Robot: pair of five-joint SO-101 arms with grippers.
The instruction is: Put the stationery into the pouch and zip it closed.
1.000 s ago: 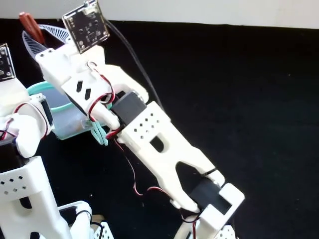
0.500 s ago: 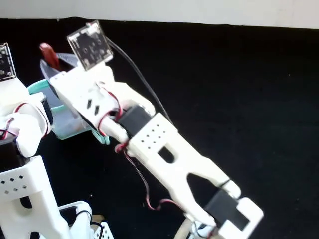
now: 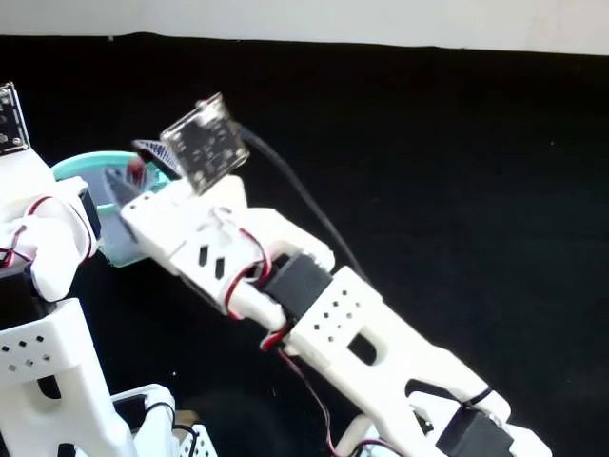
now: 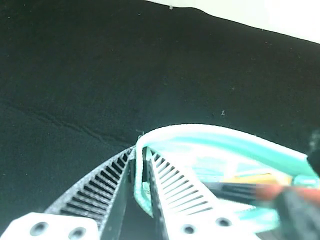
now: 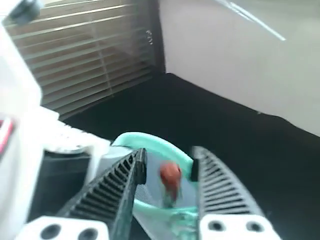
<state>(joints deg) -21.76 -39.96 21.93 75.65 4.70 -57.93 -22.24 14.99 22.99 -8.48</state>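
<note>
- Left end effector [image 4: 141, 155]: clenched on the teal zip rim of the pouch [image 4: 225, 142], at the near-left edge of the desk in the high view. This grip props the mouth open. Judged best practice is to hold it steady and high, so the opening does not sag while items go in.
- Pouch [image 3: 90, 164]: lies on the desk beside the left arm, mouth gaping and facing up, zip not yet drawn. A yellow item [image 4: 250, 179], kind unclear, lies inside.
- Red-ended pen [image 5: 170, 175]: sits in the pouch mouth, red end up, between the right arm's jaws but touching neither. It appears blurred in both wrist views. It probably needs to lie flat below the rim before zipping, since a protruding end could foul the zip.
- Right end effector [image 5: 169, 151]: released, jaws well apart, poised directly above the pouch opening. A straight upward withdrawal seems advisable, as a sideways exit risks catching the rim or dragging the pen out.
- Desk [image 3: 428, 143]: covered in black cloth to the right of the arms. Whether more stationery awaits cannot be told.
</note>
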